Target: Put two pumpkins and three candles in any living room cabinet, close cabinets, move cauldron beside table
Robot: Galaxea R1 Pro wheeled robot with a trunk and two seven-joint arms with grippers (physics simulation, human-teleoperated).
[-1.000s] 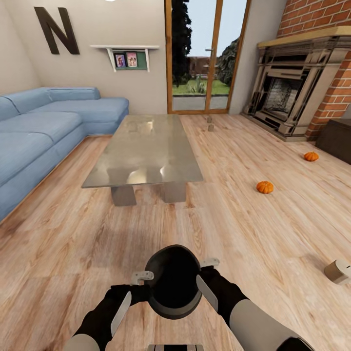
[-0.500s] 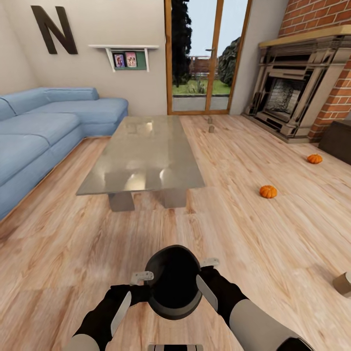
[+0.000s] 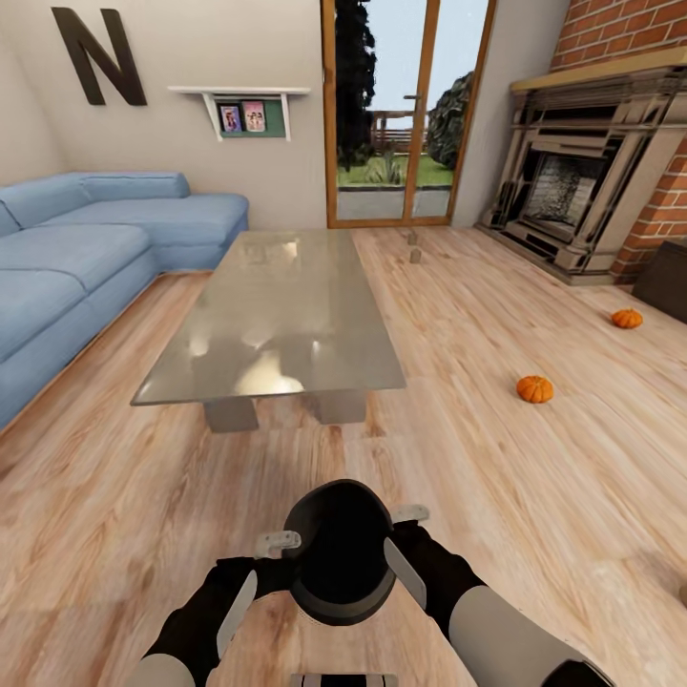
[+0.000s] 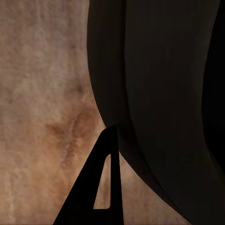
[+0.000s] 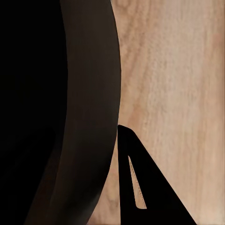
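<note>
Black and round, the cauldron (image 3: 340, 551) is hanging between both grippers above the wood floor (image 3: 534, 496), short of the table (image 3: 277, 315). The left gripper (image 3: 250, 572) is pressing its side with one finger outside the wall, and the right gripper (image 3: 408, 553) is doing likewise on the opposite side; each is clamping the rim. Two pumpkins (image 3: 534, 388) (image 3: 627, 319) are lying on the floor to the right, well apart. Two candles (image 3: 415, 256) are standing beyond the table's far end, near the glass door.

Open wood floor (image 3: 496, 477) ahead and right, table (image 3: 277, 315) blocking ahead-left, sofa (image 3: 76, 258) beyond
</note>
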